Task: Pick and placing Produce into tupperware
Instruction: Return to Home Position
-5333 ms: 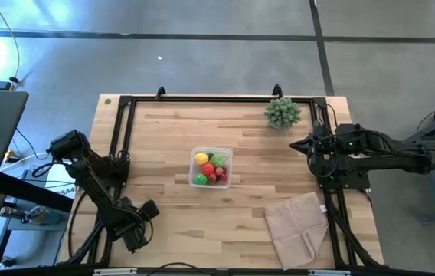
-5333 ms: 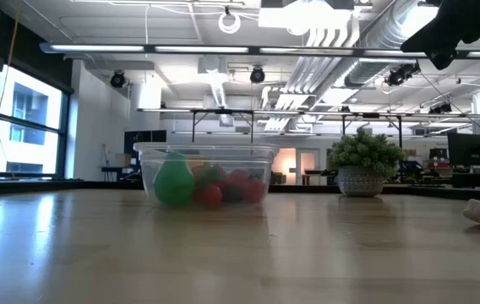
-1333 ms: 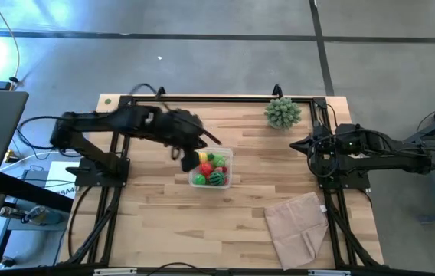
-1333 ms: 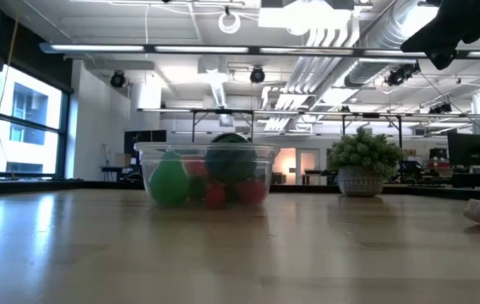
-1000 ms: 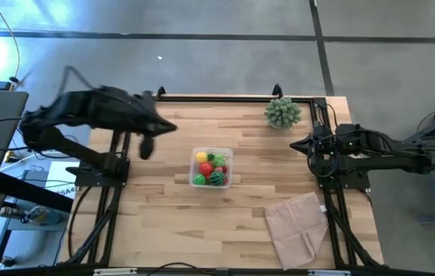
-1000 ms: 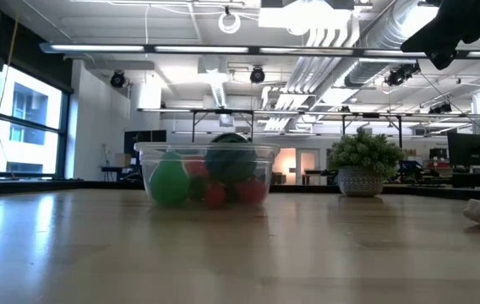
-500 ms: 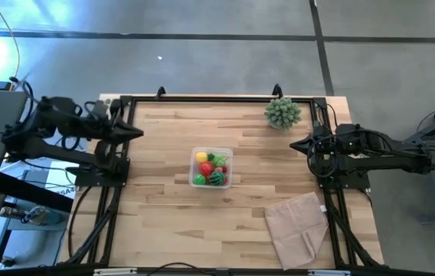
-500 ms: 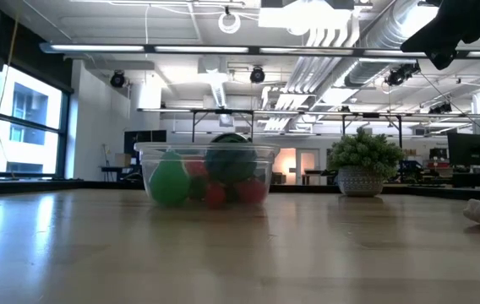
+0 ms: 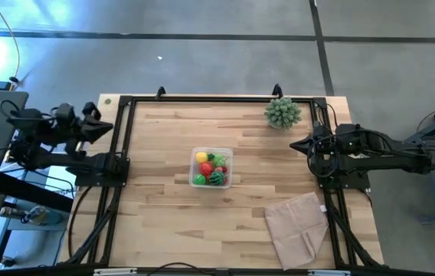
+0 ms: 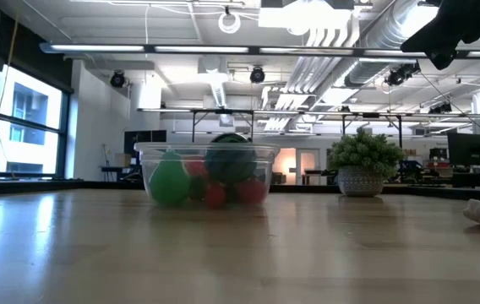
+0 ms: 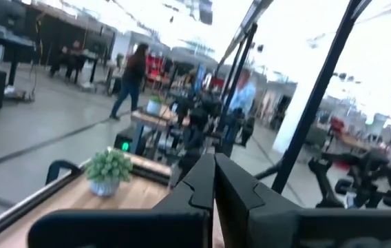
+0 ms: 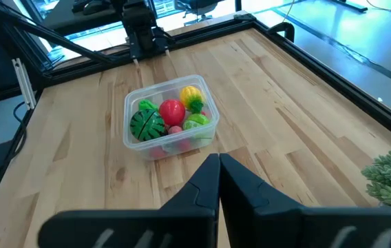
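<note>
A second before, my left arm (image 9: 57, 126) had been stretched towards the tub (image 9: 230, 178). By this moment it had swung right back and folded beside the left edge of the tabletop (image 9: 164, 207), outside the black frame. The left jaws were pressed together with nothing between them, pointing level across the room. The tub had not shifted at all. The one change inside it was the striped melon (image 9: 216, 178), which had not been there a few seconds earlier and now sat in the near right corner. My right arm (image 9: 355, 152) had kept its place at the right edge, and the right jaws were likewise closed and empty, aimed towards the tub.

The produce was all in the tub, which stood near the middle of the tabletop: the lemon (image 9: 201, 158) at the far left, the tomato (image 9: 208, 168) in the centre, and green pieces around them. I saw no loose fruit on the wood in the high view. So I judged the packing finished and the pull-back to be the closing move.

The tub was thin clear plastic, squarish with rounded corners, and its load showed through the wall (image 10: 189, 154). The fruits looked smooth and glossy, and the melon was ribbed with dark stripes. The tabletop was pale planked wood. A soft beige folded cloth (image 9: 298, 228) lay near right, and a spiky plant ball (image 9: 282, 112) stood far right.
</note>
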Robot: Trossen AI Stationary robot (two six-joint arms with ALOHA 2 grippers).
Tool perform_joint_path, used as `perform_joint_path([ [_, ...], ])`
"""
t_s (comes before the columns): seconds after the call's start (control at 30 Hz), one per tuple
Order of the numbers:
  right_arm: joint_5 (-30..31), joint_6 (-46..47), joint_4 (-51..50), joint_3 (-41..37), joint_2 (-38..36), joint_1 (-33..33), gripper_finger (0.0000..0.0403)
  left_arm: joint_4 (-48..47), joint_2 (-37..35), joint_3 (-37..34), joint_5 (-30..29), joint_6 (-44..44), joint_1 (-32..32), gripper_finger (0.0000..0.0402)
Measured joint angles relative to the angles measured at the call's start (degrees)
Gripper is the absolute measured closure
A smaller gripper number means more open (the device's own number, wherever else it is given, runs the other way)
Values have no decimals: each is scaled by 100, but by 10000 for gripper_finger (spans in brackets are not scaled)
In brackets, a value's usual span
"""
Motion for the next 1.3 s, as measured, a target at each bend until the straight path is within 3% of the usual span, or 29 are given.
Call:
perform_joint_path([
  [0.23,0,-2,0,0,0,-1,402,222,-800,-299,-24,146,0,401],
  [0.4,0,0,0,0,0,-2,402,430,-753,-529,-61,214,0,401],
  [0.63,-1,-1,0,2,4,0,402,1985,-732,-1727,354,208,0,401],
  [0.97,0,-2,0,0,4,-1,402,3551,-715,-3424,486,-273,0,401],
  [1.3,-1,-1,0,0,2,-1,402,3892,-716,-4071,562,-557,0,401],
])
